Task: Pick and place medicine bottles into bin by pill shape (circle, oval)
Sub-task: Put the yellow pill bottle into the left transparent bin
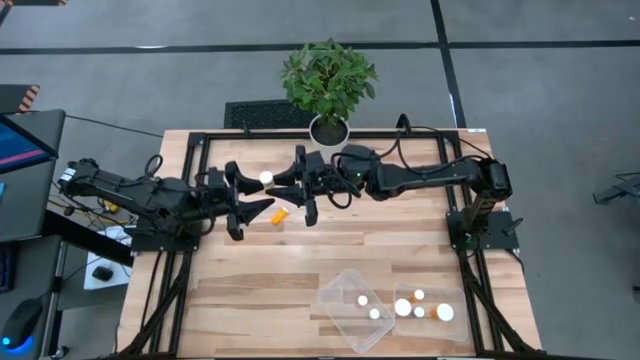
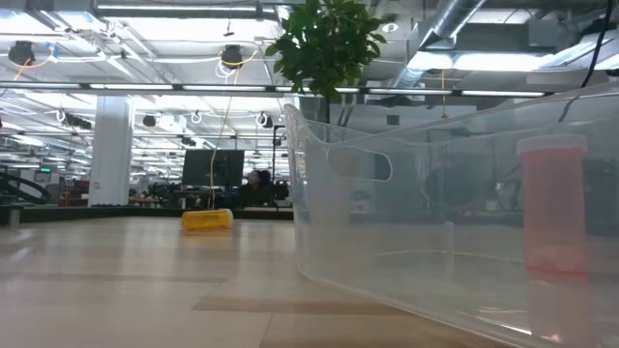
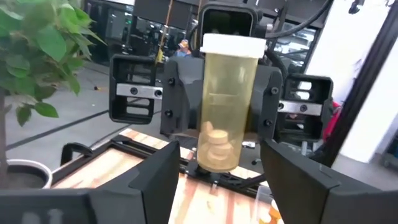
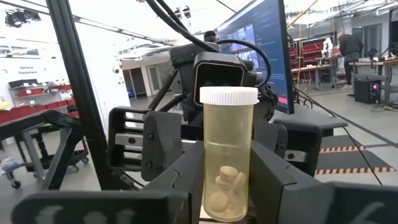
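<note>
A yellowish medicine bottle (image 3: pixel 227 102) with a white cap and round pills at its bottom stands upright in the air over the table's far middle (image 1: pixel 266 178). My right gripper (image 4: pixel 227 186) is shut on it, reaching in from the right (image 1: pixel 285 185). My left gripper (image 3: pixel 216 186) faces it from the left (image 1: pixel 254 193). It is open, with one finger on each side of the bottle's lower end and a gap on both sides. An amber bottle (image 1: pixel 279 215) lies on its side on the table just near of them. My right gripper pinches the bottle's body between its two fingers (image 4: pixel 277 177), on the opposite sides of the lower half (image 4: pixel 245 180). The fingers come level from the table's right. The bottle stands upright, cap up, lifted clear of the table.
Two clear bins stand at the near right, one (image 1: pixel 340 300) holding two bottles and one (image 1: pixel 455 300) holding several. In the low view a bin wall (image 2: pixel 387 222) fills the right. A potted plant (image 1: pixel 328 80) stands at the far edge.
</note>
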Controlling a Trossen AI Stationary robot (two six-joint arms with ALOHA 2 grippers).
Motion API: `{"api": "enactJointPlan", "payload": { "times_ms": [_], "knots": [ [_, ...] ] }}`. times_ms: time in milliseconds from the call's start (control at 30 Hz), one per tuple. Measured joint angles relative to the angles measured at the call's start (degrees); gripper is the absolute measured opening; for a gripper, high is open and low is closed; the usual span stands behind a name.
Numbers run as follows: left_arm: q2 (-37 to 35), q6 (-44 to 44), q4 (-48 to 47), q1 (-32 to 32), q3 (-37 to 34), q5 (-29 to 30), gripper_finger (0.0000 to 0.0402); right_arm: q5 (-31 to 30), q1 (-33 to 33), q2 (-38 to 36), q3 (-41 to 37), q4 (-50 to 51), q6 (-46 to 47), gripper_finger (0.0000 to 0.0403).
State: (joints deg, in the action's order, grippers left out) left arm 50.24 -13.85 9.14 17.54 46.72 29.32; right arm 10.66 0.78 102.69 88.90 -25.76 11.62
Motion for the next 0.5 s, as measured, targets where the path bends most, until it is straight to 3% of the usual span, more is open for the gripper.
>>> {"api": "enactJointPlan", "payload": {
  "times_ms": [500],
  "knots": [
    [0.0, -1.8, -0.8, 0.0, 0.0, 0.0, 0.0154, 0.0, -0.5, 0.0, 0.0, 0.0, 0.0, 0.0113]
  ]
}}
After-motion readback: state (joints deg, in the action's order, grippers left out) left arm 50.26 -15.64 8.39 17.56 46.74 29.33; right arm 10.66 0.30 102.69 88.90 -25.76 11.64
